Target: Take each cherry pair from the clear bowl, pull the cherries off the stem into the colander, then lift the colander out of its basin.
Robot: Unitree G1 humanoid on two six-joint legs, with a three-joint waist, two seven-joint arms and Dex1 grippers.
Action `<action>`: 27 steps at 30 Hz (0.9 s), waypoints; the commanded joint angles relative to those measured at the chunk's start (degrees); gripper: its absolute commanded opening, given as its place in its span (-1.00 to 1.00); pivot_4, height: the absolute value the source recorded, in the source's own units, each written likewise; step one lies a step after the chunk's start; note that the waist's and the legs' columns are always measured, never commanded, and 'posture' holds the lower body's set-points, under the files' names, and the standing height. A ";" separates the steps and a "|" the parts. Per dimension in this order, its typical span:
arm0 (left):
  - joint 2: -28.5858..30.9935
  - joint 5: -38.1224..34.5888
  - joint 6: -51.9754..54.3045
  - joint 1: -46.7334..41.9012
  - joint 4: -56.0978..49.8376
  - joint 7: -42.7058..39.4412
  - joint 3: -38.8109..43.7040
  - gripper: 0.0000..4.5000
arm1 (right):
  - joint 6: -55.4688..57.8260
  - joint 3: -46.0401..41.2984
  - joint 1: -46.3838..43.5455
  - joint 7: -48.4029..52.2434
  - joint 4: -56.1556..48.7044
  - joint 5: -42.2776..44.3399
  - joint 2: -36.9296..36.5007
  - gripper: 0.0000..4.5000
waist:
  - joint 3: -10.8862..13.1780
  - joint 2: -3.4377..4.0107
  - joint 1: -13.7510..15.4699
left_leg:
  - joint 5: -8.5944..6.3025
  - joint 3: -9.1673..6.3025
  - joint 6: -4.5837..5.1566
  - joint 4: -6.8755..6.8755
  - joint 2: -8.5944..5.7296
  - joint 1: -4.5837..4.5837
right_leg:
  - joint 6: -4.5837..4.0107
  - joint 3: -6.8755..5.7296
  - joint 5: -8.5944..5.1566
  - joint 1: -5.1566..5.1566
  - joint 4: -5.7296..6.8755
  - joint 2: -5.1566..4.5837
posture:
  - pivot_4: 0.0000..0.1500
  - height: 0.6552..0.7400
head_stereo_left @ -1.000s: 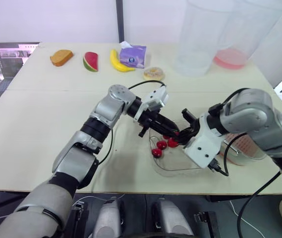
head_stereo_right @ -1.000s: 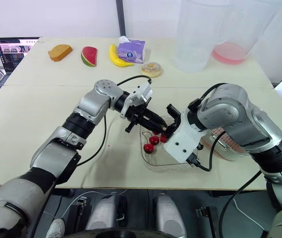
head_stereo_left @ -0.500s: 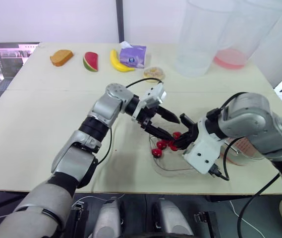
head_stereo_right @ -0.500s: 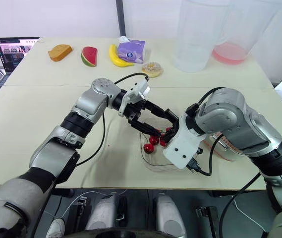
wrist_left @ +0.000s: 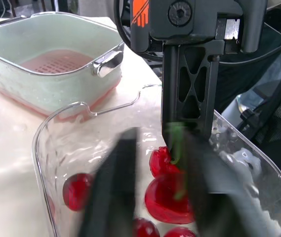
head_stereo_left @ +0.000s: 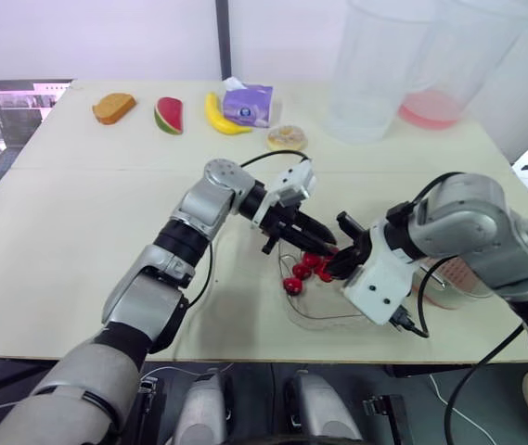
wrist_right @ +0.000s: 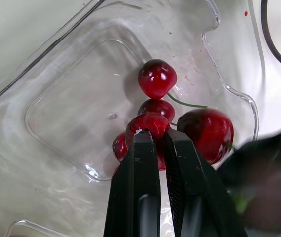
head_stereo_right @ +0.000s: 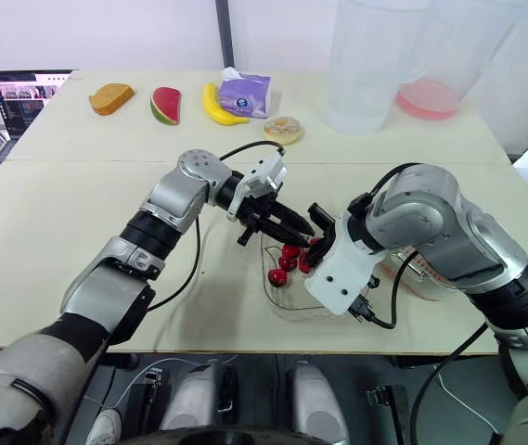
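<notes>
Right end effector (wrist_right: 159,134) is down in the clear bowl (wrist_right: 56,98), black fingers (wrist_right: 140,168) pressed nearly together, tips right at one of the cherries (wrist_right: 147,123) in the little red pile. Left end effector (head_stereo_left: 317,245) hangs over the same pile from the other side, its jaws partly open and closing. Pink colander (wrist_left: 56,60) sits in its basin (wrist_left: 12,74) on the bench (head_stereo_left: 87,213), just beside the bowl on the robot's right.
</notes>
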 commanded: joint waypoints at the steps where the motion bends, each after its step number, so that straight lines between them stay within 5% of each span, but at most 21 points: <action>1: -0.01 -0.51 -0.59 -1.15 -1.55 -0.23 0.18 -0.98 | 0.15 -0.94 -0.62 0.03 -1.57 0.52 0.06 -1.00 | 0.00 0.00 0.01 | 0.00 0.00 0.00 0.00 0.00 0.00 | 0.00 0.00 0.00 0.00 0.00 0.00 | 1.00 1.00; 16: 0.73 -1.16 -0.45 -0.43 -3.12 -0.22 -0.46 -0.98 | 6.40 -1.68 -0.88 -0.38 -3.31 1.04 0.50 -1.00 | 0.00 0.00 0.05 | 0.00 -0.01 0.00 0.00 0.00 0.00 | 0.00 0.00 0.00 0.00 0.01 -0.02 | 1.00 1.00; 23: 0.26 -0.76 -0.32 -0.89 -2.11 0.44 0.86 -1.00 | 10.85 -3.09 -2.28 0.26 -4.38 2.41 0.52 0.30 | 0.00 0.00 0.02 | 0.00 -0.01 0.00 0.00 0.00 0.00 | 0.00 0.00 0.00 -0.02 0.02 -0.01 | 1.00 1.00; 27: 0.85 -0.39 -0.48 -1.18 -0.67 1.92 2.65 -1.00 | 15.32 -6.56 -2.34 1.06 -5.38 5.99 -1.73 0.30 | 0.00 0.00 0.28 | 0.00 -0.01 0.00 0.00 -0.02 -0.01 | 0.00 -0.01 0.00 -0.01 0.02 -0.04 | 1.00 1.00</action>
